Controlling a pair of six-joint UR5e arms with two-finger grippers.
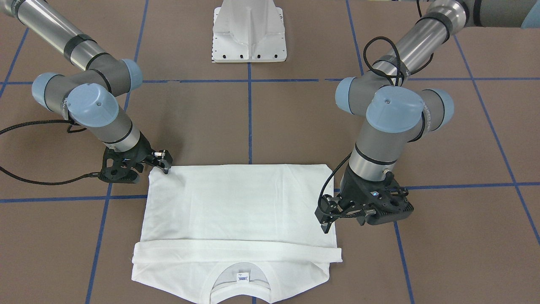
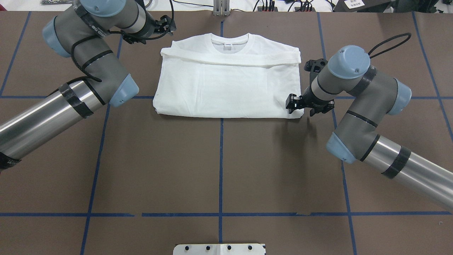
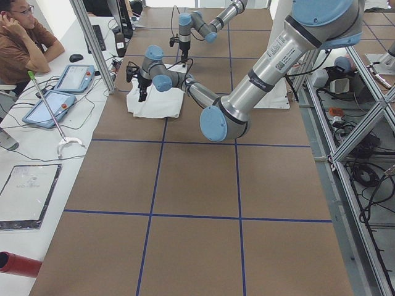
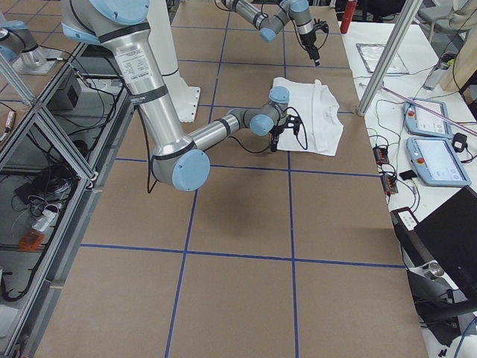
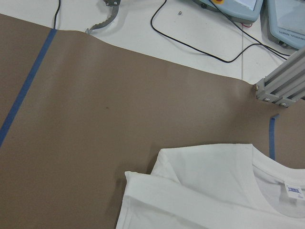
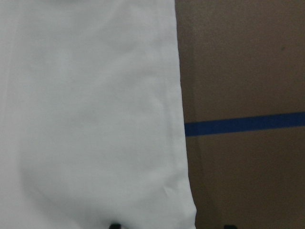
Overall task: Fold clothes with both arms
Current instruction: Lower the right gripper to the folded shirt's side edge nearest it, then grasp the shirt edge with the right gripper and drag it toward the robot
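The white T-shirt (image 1: 240, 207) lies flat on the brown table, its collar (image 2: 231, 40) with a small label on the side away from the robot. A folded sleeve band (image 2: 230, 60) crosses it below the collar. No print shows. My right gripper (image 2: 293, 104) is open at the shirt's near right corner. In the right wrist view its fingertips (image 6: 114, 225) straddle the shirt's edge (image 6: 181, 143). My left gripper (image 2: 167, 26) hovers, apparently open, beside the far left shoulder. The left wrist view shows that shoulder (image 5: 190, 176) from above, with no fingers in view.
The white pedestal base (image 1: 249, 38) stands at the robot's side of the table. Blue tape lines (image 2: 221, 159) cross the brown surface. Beyond the table's far edge are cables, tablets (image 3: 52, 105), an aluminium post (image 3: 92, 43) and a seated person (image 3: 21, 46).
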